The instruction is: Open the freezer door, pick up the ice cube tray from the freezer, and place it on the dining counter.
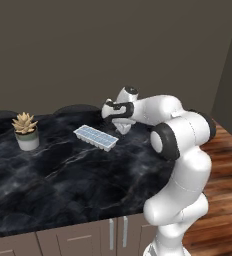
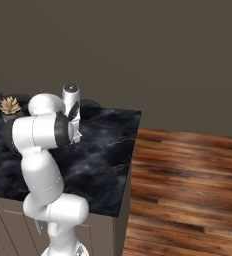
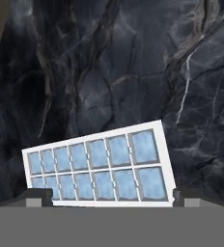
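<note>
step: release, then retreat | tool (image 3: 112, 197): spread wide, gripping nothing | tray (image 1: 95, 137): flat on the counter (image 1: 63, 175), just below the tool's tips | advice: lift straight up, tips clear of the rim, no nudge

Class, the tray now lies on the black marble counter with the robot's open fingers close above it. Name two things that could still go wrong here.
1. The pale blue-white gridded ice cube tray lies beyond the open fingers, clear of their tips. Pulling away sideways instead of straight up could drag it across the black white-veined marble dining counter.
2. The small succulent in a pale pot stands apart on the same slab; a wide arm swing might knock it.
</note>
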Controlling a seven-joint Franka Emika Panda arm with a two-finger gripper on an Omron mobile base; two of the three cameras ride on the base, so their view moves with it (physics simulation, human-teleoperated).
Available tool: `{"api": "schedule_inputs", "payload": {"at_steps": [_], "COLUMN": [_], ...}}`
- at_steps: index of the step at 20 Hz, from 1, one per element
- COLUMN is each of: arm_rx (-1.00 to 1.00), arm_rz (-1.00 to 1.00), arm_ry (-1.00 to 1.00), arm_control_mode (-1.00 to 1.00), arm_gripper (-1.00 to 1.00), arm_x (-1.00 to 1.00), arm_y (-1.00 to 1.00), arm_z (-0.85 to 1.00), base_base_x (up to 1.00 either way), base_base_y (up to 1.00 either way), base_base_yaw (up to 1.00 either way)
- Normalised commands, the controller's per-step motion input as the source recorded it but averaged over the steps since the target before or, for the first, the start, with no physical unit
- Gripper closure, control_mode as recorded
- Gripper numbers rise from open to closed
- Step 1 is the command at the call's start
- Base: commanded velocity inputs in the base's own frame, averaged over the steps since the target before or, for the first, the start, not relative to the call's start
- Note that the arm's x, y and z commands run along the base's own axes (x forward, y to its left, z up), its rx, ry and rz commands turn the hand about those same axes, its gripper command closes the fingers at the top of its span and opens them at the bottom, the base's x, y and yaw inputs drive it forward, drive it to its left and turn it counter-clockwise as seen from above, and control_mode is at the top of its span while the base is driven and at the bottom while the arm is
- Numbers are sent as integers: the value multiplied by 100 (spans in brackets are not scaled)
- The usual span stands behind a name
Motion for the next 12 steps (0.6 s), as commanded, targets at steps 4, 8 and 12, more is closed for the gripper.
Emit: {"api": "schedule_inputs", "payload": {"at_steps": [4, 8, 12], "arm_rx": [-11, -7, -7], "arm_rz": [12, 10, 11], "arm_ry": [0, 0, 0], "arm_control_mode": [-100, -100, -100], "arm_gripper": [-100, -100, -100], "arm_x": [-74, -99, -99], "arm_y": [-43, -48, -46], "arm_z": [16, 20, 36], "base_base_x": [0, 0, 0], "base_base_y": [0, 0, 0], "base_base_yaw": [0, 0, 0]}}
